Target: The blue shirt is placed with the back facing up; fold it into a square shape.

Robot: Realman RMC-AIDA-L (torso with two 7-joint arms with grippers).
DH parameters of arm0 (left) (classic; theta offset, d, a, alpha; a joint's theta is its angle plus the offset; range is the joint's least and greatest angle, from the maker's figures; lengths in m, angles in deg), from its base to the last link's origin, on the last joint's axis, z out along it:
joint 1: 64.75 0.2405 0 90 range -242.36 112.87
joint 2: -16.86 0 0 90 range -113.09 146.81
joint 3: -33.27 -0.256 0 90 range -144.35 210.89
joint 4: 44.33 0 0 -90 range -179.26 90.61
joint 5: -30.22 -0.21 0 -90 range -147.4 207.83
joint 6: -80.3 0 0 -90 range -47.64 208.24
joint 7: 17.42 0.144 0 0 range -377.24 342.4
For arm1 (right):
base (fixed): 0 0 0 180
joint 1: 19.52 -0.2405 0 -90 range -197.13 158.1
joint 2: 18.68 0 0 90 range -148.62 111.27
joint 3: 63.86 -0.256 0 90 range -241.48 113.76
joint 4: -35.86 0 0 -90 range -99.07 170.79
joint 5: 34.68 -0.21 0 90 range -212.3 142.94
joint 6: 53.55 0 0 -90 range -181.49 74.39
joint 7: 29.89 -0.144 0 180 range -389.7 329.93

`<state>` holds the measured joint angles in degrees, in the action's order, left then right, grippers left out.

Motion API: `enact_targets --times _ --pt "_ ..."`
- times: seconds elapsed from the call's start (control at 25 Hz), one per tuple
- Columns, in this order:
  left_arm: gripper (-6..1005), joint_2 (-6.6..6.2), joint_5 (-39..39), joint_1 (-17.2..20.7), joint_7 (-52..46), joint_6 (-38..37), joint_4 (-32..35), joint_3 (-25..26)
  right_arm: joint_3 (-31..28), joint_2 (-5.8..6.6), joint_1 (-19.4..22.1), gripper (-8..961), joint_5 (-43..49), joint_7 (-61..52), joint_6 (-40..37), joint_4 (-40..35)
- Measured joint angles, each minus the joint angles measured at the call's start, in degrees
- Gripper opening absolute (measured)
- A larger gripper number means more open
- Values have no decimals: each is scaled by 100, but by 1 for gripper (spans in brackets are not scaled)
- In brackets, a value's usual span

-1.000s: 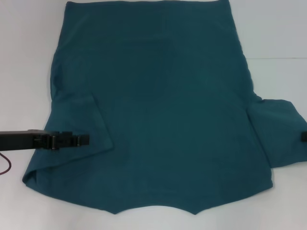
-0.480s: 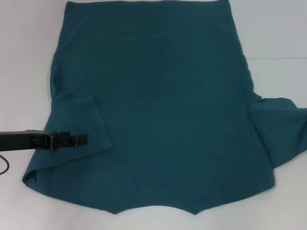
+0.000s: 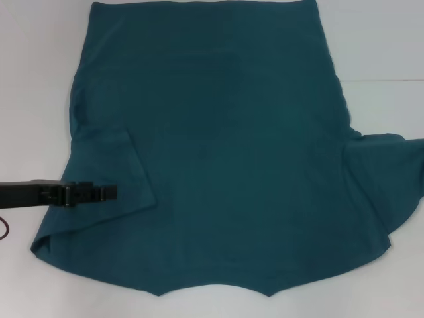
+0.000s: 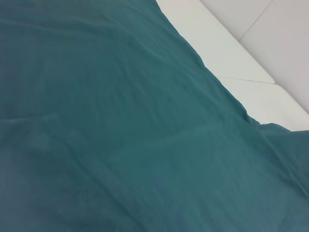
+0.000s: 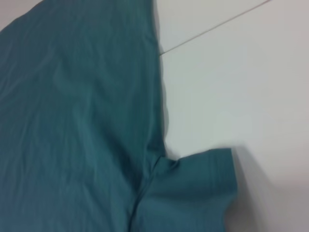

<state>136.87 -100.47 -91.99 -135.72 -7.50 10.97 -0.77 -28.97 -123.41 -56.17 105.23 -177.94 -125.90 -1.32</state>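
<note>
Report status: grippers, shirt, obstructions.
Left gripper over folded-in left sleeve. Right gripper out of view. Blue shirt flat on table, right sleeve unfolded. Nothing obstructing.

White table (image 3: pixel 384 40) with a thin seam at the right of the frame; the blue shirt (image 3: pixel 232 146) lies spread directly on it, covering the centre.

My left tool (image 3: pixel 111 193) has drawn back a little along the folded left sleeve, toward its own arm. My right tool has gone from the head view, and the right sleeve (image 3: pixel 391 182) has lifted and pulled outward.
</note>
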Motion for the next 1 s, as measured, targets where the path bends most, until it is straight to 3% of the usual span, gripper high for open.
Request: enact_targets --times 0.24,0.6,1.0 --pt "726 -4 1 -19 0 39 0 2 0 12 -71 15 -29 -133 49 -72" --pt "726 3 1 -23 0 45 -2 2 42 -82 -292 15 -50 -143 -147 -51" --pt "727 18 16 -31 0 54 -11 3 160 -467 -574 15 -37 -95 -338 1"
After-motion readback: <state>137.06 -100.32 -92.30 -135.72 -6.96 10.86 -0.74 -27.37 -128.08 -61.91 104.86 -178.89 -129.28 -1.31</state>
